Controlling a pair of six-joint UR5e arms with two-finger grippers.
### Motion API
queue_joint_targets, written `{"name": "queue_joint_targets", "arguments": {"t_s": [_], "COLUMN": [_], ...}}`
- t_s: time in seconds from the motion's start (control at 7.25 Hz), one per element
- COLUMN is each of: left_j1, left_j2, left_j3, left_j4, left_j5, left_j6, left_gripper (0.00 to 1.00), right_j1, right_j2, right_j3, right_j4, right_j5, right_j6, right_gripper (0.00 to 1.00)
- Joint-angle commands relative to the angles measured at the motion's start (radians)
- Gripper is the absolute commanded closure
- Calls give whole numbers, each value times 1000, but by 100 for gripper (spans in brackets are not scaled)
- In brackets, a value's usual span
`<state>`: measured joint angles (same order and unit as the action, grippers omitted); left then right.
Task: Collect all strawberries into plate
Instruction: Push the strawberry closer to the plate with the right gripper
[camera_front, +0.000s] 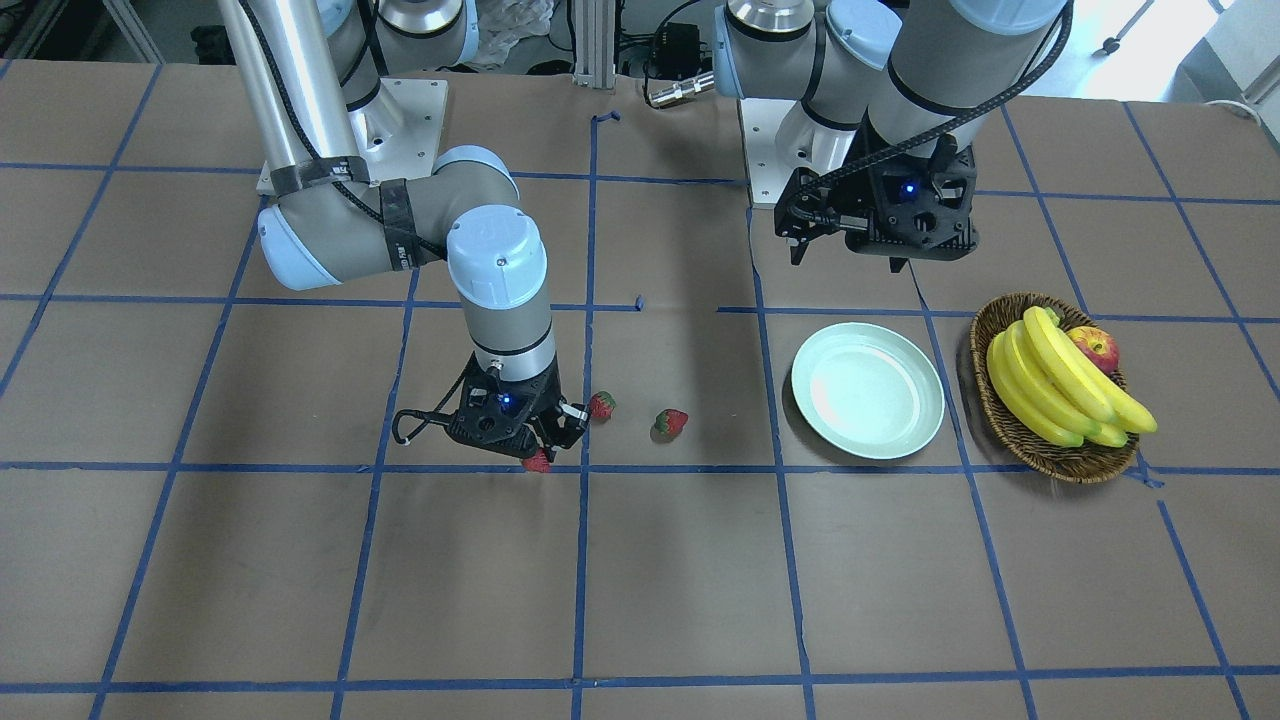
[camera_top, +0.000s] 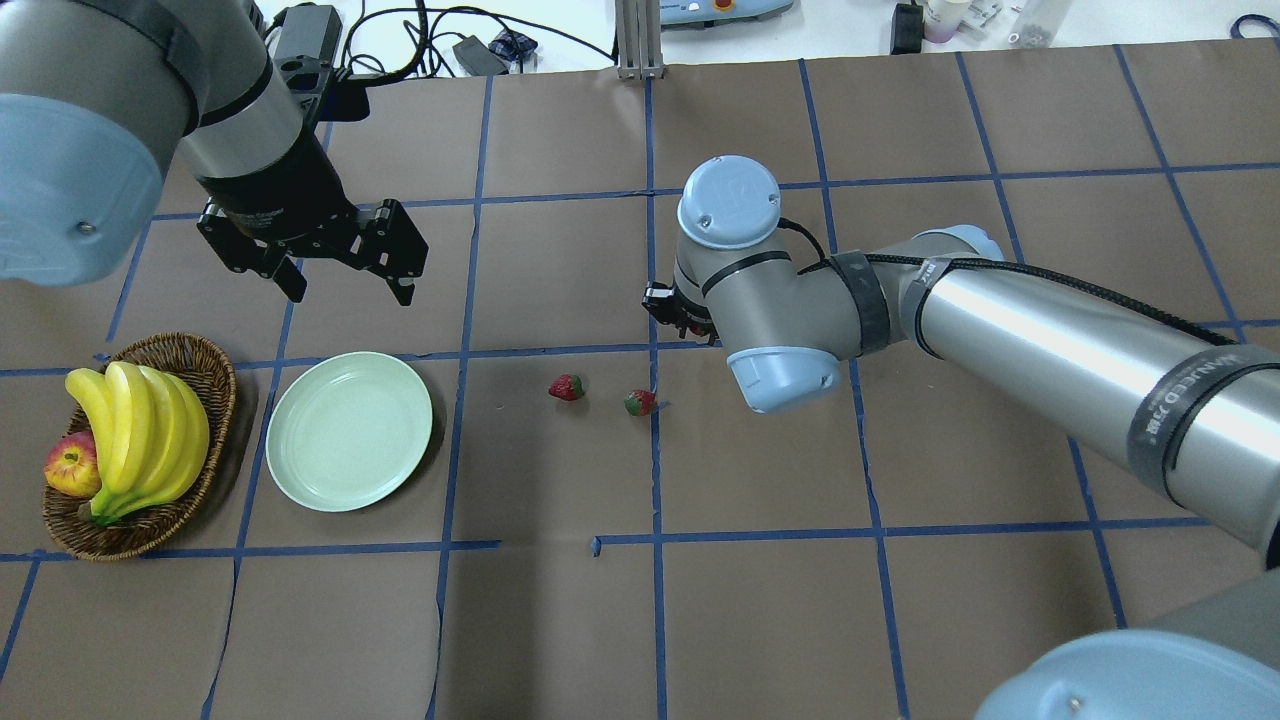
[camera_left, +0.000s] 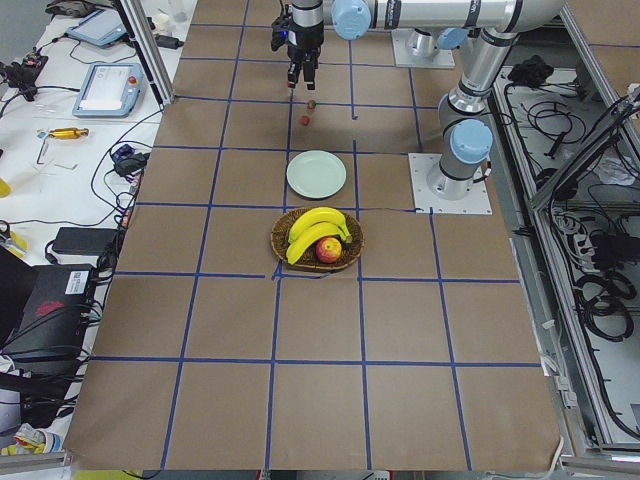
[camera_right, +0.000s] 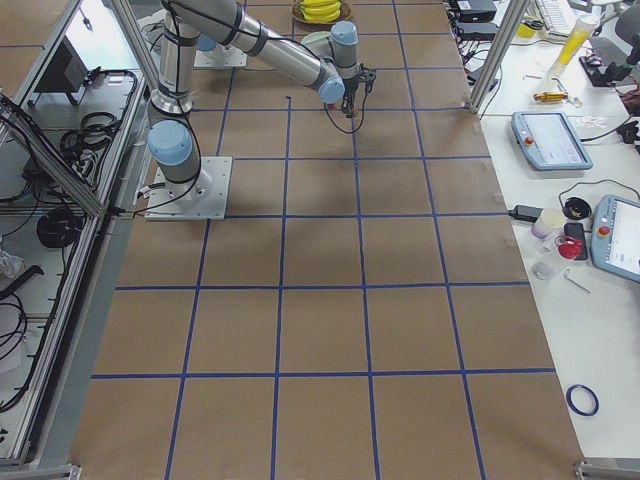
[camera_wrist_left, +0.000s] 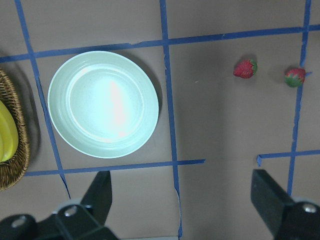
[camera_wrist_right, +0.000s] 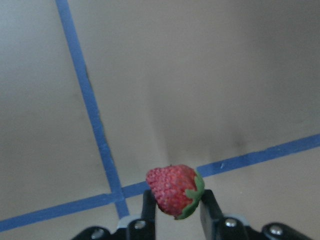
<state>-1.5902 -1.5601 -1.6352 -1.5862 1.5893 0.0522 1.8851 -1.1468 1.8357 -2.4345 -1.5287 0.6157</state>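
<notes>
My right gripper (camera_front: 540, 452) is shut on one strawberry (camera_wrist_right: 175, 191) and holds it just above the table. That strawberry shows red below the fingers in the front view (camera_front: 537, 461). Two more strawberries lie on the table nearby, one (camera_front: 601, 405) close to the gripper and one (camera_front: 670, 423) further toward the plate. They also show in the overhead view (camera_top: 566, 387) (camera_top: 640, 402). The mint-green plate (camera_front: 868, 390) is empty. My left gripper (camera_top: 350, 295) is open and empty, hovering above the table behind the plate (camera_wrist_left: 103, 104).
A brown wicker basket (camera_front: 1080, 468) with bananas (camera_front: 1060, 380) and an apple (camera_front: 1095, 348) stands beside the plate, on its side away from the strawberries. Blue tape lines cross the brown table.
</notes>
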Motion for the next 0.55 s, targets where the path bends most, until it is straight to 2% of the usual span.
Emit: {"name": "queue_joint_targets", "arguments": {"t_s": [0.0, 0.14, 0.28, 0.41], "left_j1": [-1, -1, -1, -1], "left_j2": [0, 2, 2, 3], "left_j3": [0, 2, 3, 2], "left_j4": [0, 0, 0, 0], "left_j5": [1, 1, 3, 3], "left_j6": [0, 0, 2, 2], "left_gripper": [0, 0, 0, 0], "right_j1": [32, 104, 196, 239], "right_j2": [-11, -8, 1, 15], "right_j3": [-10, -9, -3, 11], "right_j4": [2, 0, 5, 37], "right_j5": [281, 315, 300, 295], "right_j6": [58, 99, 108, 107], "right_gripper": [100, 100, 100, 100]}}
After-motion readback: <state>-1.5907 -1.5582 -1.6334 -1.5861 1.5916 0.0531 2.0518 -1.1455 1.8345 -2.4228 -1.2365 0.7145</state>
